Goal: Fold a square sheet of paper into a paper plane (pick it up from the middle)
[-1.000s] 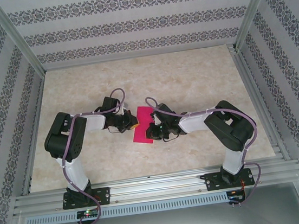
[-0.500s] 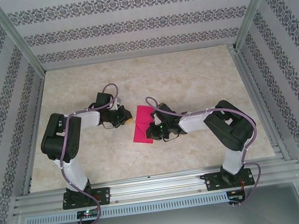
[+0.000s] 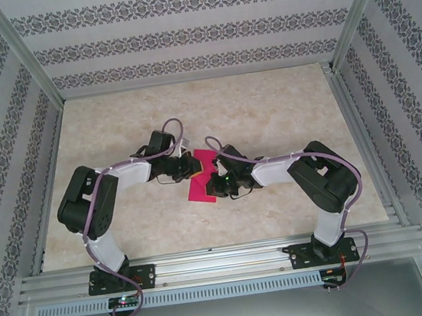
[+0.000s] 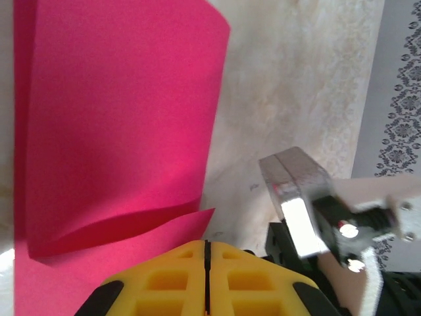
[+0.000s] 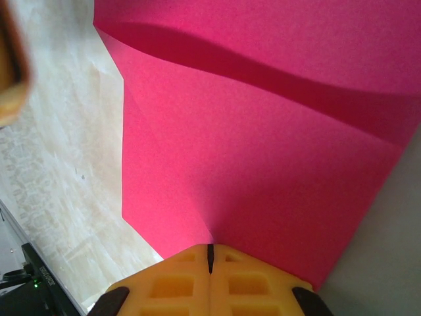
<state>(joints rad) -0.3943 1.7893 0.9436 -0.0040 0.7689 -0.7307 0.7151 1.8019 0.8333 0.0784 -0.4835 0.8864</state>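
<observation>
**Top external view.** The thin magenta-pink square sheet of paper (image 3: 202, 180) is lying partly folded on the beige marbled table (image 3: 267, 112), roughly midway between the two arms. The left gripper (image 3: 191, 166) is reaching in over the sheet's far left part. The right gripper (image 3: 214, 181) is bearing on its right edge, slightly nearer. The jaw state is not legible from this height.

**Left wrist view.** The left gripper (image 4: 207, 276), with yellow ribbed fingers, is showing both fingers pressed together, with only a thin seam between them. The square sheet of paper (image 4: 118, 118) is spreading out ahead of the tips. One layer is bowing up off another, and the lower layer is running in under the fingers. Whether paper is caught in the seam cannot be told. The table (image 4: 289, 79) is showing to the right of the sheet.

**Right wrist view.** The right gripper (image 5: 210, 273) is also holding its yellow fingers together. They are clamping the edge of the square sheet of paper (image 5: 263, 151), and a crease is running straight into their seam. A raised fold is casting a dark band across the sheet's far part. The table (image 5: 59, 164) is lying to the left.
</observation>
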